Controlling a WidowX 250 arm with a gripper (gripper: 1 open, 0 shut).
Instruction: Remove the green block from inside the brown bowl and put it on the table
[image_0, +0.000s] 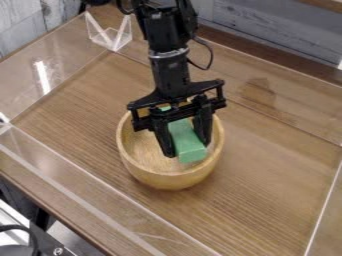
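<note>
The tabletop (274, 180), brown wood grain with darker streaks, fills most of the frame, with a bright reflection on it toward the upper left. A clear acrylic wall (114, 222) runs low along it from the left edge down toward the bottom centre. Pale grey boards (287, 38) show beyond it at the upper right. The black robot arm (166, 50) reaches down from the top centre, a dark cable looping out on its right side. Beneath it, a little below the middle of the frame, sits the brown bowl (170, 181), upright on the tabletop, round and thick-rimmed. At the lower left corner are a white surface and dark cables, partly cut off by the frame. The gripper (183, 150) points down into the bowl, its fingers closed in on the green block between them. The green block (187, 142) is inside the bowl's outline, right of its centre, tilted, and partly covered by the black fingers; whether it touches the bowl's floor cannot be told. A small clear plastic piece (110, 32) stands at the upper left, beside the arm.
</note>
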